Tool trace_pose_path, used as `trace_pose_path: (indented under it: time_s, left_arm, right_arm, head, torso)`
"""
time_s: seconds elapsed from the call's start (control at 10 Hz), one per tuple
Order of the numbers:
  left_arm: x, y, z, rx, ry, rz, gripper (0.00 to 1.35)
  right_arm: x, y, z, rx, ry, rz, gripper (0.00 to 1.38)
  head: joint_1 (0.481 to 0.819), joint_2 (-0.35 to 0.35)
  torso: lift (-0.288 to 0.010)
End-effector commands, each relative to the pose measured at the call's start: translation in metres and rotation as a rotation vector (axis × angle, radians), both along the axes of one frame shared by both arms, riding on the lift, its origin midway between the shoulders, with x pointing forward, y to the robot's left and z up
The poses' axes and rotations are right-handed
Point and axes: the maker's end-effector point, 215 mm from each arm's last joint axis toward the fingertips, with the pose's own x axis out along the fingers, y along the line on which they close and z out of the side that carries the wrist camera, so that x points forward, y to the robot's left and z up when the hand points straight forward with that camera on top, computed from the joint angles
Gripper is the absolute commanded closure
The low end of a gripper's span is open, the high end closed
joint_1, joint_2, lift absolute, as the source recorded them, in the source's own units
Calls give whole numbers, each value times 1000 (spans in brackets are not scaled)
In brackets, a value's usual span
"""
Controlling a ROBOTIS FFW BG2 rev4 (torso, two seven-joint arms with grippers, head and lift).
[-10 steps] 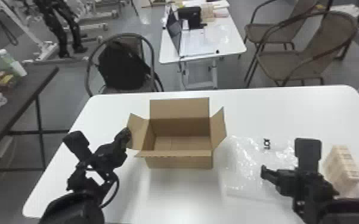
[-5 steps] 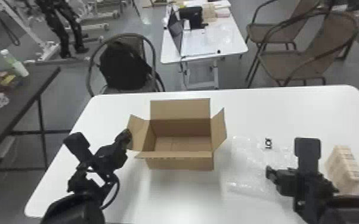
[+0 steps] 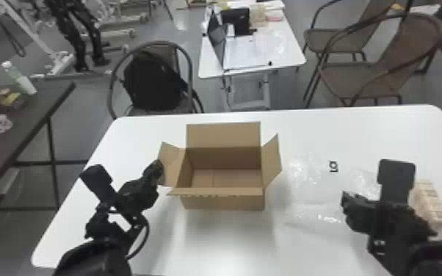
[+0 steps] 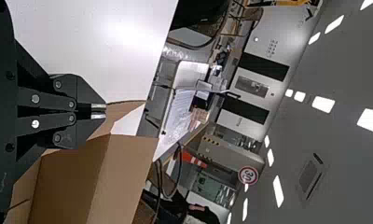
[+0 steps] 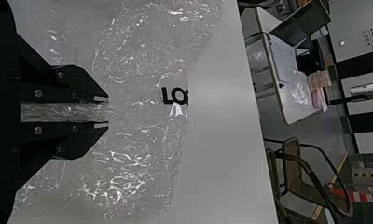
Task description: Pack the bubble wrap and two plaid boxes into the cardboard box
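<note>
The right gripper (image 3: pixel 344 205) has moved outward to the right and slightly forward over the bubble wrap (image 3: pixel 310 187); the wrap's printed mark (image 3: pixel 333 166) has also shifted forward. The left gripper (image 3: pixel 157 169) and cardboard box (image 3: pixel 224 202) keep their places.

Head view: the box stands open on the table (image 3: pixel 227 242), the wrap lies flat to its right, and the plaid boxes (image 3: pixel 429 202) lie beyond the wrap, partly behind the right arm. The left gripper is at the box's left flap (image 3: pixel 171 165); contact cannot be told.

Left wrist view: detail lacking from the head view shows the left gripper (image 4: pixel 105 111) pressed together.

Right wrist view: the right gripper (image 5: pixel 108 112) has the wrap visible in its gap; whether it touches cannot be told.
</note>
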Motion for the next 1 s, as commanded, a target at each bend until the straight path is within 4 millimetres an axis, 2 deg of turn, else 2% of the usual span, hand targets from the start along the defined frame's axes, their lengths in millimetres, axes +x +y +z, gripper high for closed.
trace_pose_path:
  time_s: [0.0, 0.1, 0.5, 0.6, 0.7, 0.9]
  left_arm:
    - [-1, 2, 0, 1, -4, 5, 1213]
    - [-2, 3, 1, -1, -8, 9, 1213]
    - [-1, 0, 2, 1, -14, 11, 1213]
    - [0, -2, 3, 6, -13, 4, 1213]
    - [3, -5, 4, 12, -11, -4, 1213]
    - [4, -8, 2, 16, -5, -9, 1213]
  right_arm:
    - [9, -4, 30, -7, -30, 17, 1035]
    - [14, -5, 54, -16, -46, 44, 1035]
    - [31, -3, 183, -62, -188, 114, 1035]
    - [38, 8, 201, -39, -200, 154, 1035]
    - [43, 23, 207, -12, -205, 187, 1035]
    - [54, 78, 199, 42, -198, 282, 1035]
  head:
    - [695, 208]
    - [695, 207]
    - [695, 199]
    - [695, 199]
    - [695, 203]
    - [695, 226]
  torso:
    - [-71]
    - [-71]
    - [-71]
    - [-71]
    - [-71]
    - [-71]
